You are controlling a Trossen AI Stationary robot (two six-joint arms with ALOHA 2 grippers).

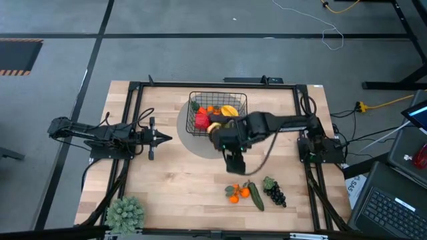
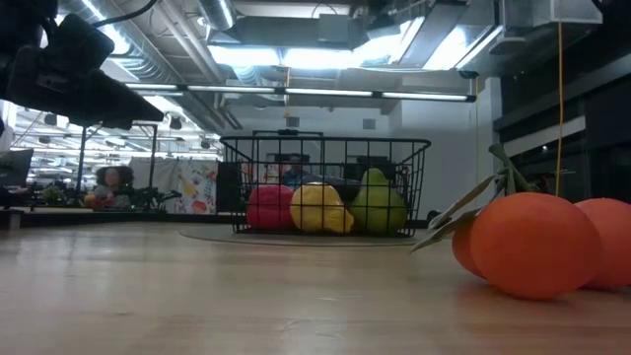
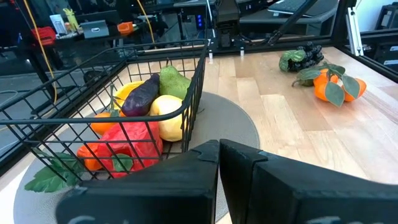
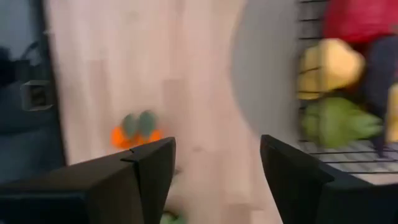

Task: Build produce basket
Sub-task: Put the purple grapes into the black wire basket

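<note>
Your right gripper (image 1: 235, 162), jaws released and empty, hovers between basket (image 1: 200, 100) and oranges (image 1: 235, 193); left gripper (image 1: 160, 138) clenched, farther away.

I am looking past my right gripper (image 1: 235, 168) at what is lying around it. The wooden table (image 1: 180, 180) is spreading out beneath it, and a round grey mat (image 1: 199, 145) is sitting just beside it on the boards. A bushy grey-green plant (image 1: 125, 213) is standing well apart from it, at the table's corner on the left arm's side. A black metal frame (image 1: 133, 87) is running round the table. Off the table on my gripper's own side, a laptop (image 1: 390, 210) is sitting open and a yellow cable (image 1: 387, 102) is trailing over the floor.
</note>
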